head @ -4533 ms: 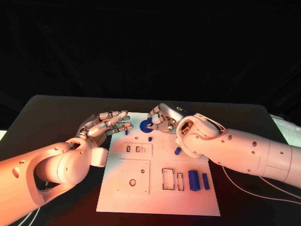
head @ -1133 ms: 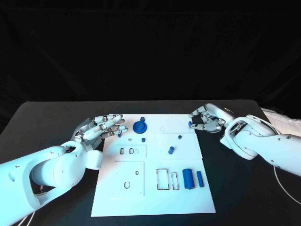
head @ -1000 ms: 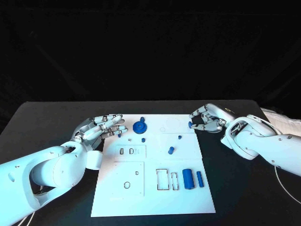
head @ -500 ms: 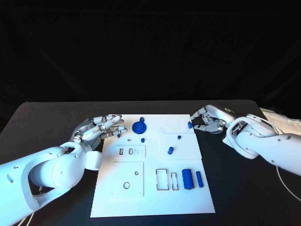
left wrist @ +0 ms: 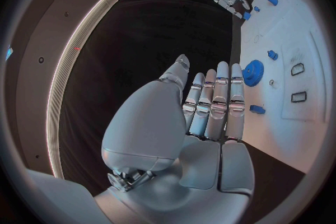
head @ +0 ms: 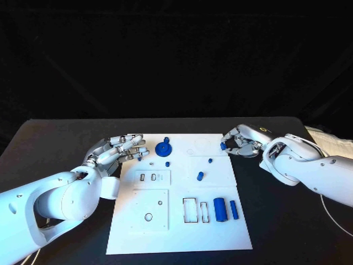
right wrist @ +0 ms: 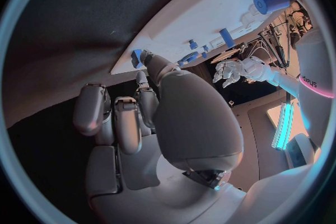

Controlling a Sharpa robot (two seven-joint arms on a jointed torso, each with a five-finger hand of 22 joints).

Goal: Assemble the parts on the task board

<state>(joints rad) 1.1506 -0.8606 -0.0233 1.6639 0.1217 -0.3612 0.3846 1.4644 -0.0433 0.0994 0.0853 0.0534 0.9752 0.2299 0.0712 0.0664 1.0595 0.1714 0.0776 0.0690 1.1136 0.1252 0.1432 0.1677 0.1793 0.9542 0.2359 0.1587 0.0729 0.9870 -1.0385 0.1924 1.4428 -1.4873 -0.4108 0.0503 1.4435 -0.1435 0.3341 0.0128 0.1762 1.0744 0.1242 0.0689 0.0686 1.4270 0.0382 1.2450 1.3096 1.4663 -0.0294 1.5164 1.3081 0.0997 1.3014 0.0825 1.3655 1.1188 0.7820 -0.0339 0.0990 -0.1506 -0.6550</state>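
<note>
**Right hand pinches a small blue part at the board's far right edge**

The right hand (head: 241, 144) sits at the far right edge of the board (head: 176, 232), its fingers curled in. A small blue part (head: 223, 146) shows at its fingertips, pinched there just over the board's edge; the right wrist view shows the same blue piece (right wrist: 137, 57) at the tip of a finger against the white rim. The rest of the fingers are folded toward the palm.

The left hand (head: 117, 151) lies at the board's far left edge, holding nothing, fingers stretched out side by side and slightly apart, pointing toward the gear (head: 164, 148). In the left wrist view its fingertips end right beside the gear, with a small blue peg (left wrist: 257, 108) lying on the board alongside the fingers, a little further back.

On the board, the round blue gear stands near the far edge, left of the middle. Near it lie a short peg (head: 167, 164), another small piece (head: 210, 160) and a slanted oblong piece (head: 199, 176) toward the middle. Nearer the robot, a thick cylinder (head: 219, 209) and a thinner bar (head: 234, 209) lie side by side, just right of two empty rectangular slots (head: 190, 211). The board rests on the black table (head: 57, 138).
</note>
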